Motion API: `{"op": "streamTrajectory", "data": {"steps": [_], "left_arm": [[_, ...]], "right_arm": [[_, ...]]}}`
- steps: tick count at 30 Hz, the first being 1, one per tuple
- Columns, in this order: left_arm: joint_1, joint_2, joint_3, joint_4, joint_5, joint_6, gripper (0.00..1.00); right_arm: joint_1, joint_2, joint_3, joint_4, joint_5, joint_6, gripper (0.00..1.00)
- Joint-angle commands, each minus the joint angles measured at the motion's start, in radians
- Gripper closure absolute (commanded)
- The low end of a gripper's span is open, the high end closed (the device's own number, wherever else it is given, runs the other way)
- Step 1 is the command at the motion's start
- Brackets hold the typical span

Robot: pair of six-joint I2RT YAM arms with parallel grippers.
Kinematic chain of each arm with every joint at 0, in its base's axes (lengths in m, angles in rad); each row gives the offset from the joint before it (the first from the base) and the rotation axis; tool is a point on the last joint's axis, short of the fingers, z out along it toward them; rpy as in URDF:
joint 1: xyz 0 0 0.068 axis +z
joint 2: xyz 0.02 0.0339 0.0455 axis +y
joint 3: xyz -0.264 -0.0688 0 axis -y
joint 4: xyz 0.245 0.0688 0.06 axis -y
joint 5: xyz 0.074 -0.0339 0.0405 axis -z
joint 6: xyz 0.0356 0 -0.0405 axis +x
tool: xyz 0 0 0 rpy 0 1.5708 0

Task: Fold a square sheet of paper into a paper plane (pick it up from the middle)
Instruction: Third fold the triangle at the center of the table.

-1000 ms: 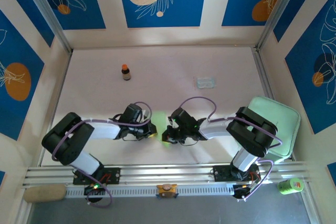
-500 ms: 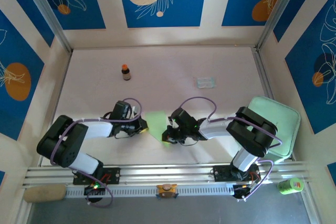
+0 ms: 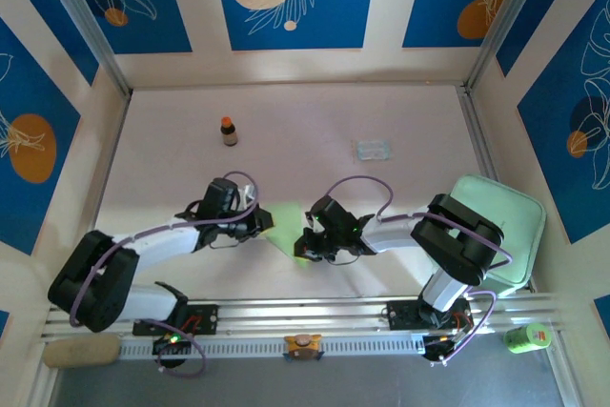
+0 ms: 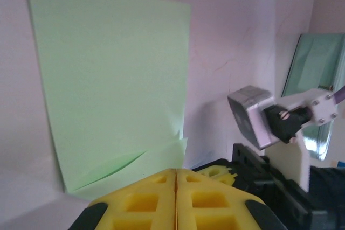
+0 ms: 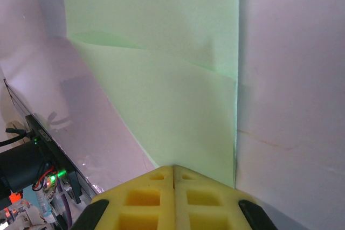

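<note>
Right hand (image 5: 173, 169), closed, touches paper (image 5: 161, 36) (tray (image 3: 503, 209) well apart).

White table (image 3: 315, 111) carries green paper (image 3: 284, 219), bottle (image 3: 229, 131), clear packet (image 3: 374, 150).

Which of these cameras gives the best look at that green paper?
The left wrist view: the green paper lies nearly whole there, with straight edges and a folded flap at its near corner. The right wrist view shows it close up but cut off. The top view shows a small, distant patch.
</note>
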Motion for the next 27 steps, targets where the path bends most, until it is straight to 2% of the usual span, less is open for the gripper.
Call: {"op": "streamTrajectory", "data": {"steps": [1,3,8,14,22,27], "left_arm": [[-0.027,0.074,0.000,0.079,0.044,-0.025,0.91],[-0.030,0.110,-0.003,0.095,0.048,-0.022,0.92],[-0.029,0.146,0.021,-0.070,-0.046,0.042,0.96],[-0.029,0.175,-0.029,-0.013,-0.040,0.026,0.99],[-0.029,0.187,-0.028,0.011,-0.020,0.020,1.00],[-0.029,0.177,-0.029,0.003,-0.022,0.021,1.00]], "right_arm": [[0.005,0.035,-0.027,-0.146,0.036,-0.001,0.99],[0.005,0.029,-0.025,-0.147,0.035,-0.004,0.99],[0.004,-0.012,-0.020,-0.147,0.039,-0.030,0.98],[0.009,-0.062,0.063,-0.155,-0.006,-0.121,0.96],[0.018,0.093,0.200,-0.160,-0.018,-0.143,0.95],[0.007,0.152,0.193,-0.141,-0.024,-0.132,0.95]]}}
